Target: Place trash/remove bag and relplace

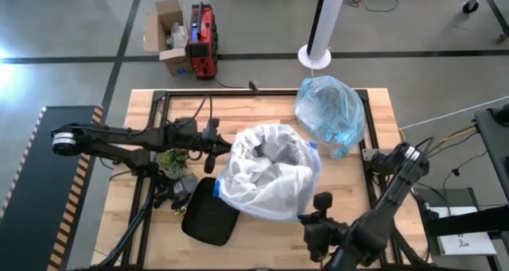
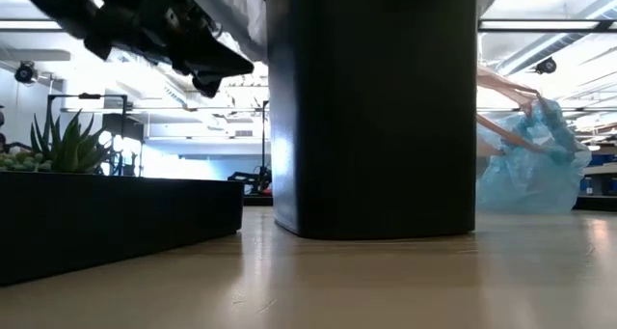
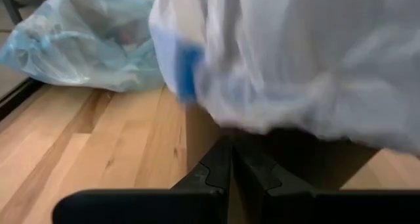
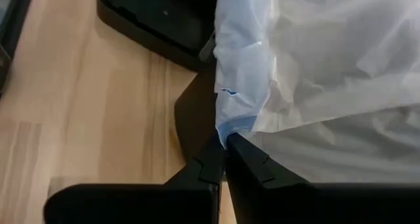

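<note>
While draped loosely over the black bin (image 2: 371, 107), white liner (image 1: 270, 172) pinched at its near hem by closed right hand (image 4: 225, 152); closed, empty left hand (image 1: 208, 161) beside opposite rim; blue bag (image 1: 330, 112) discarded on surface (image 1: 143, 223) beyond.

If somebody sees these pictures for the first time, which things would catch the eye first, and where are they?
The white bag draped over the dark bin in the middle of the table stands out first. The right tool is shut on the white bag's edge at the near side, and the left tool is shut beside the bin on its left. Behind, at the far right of the table, lies the filled blue bag.
</note>
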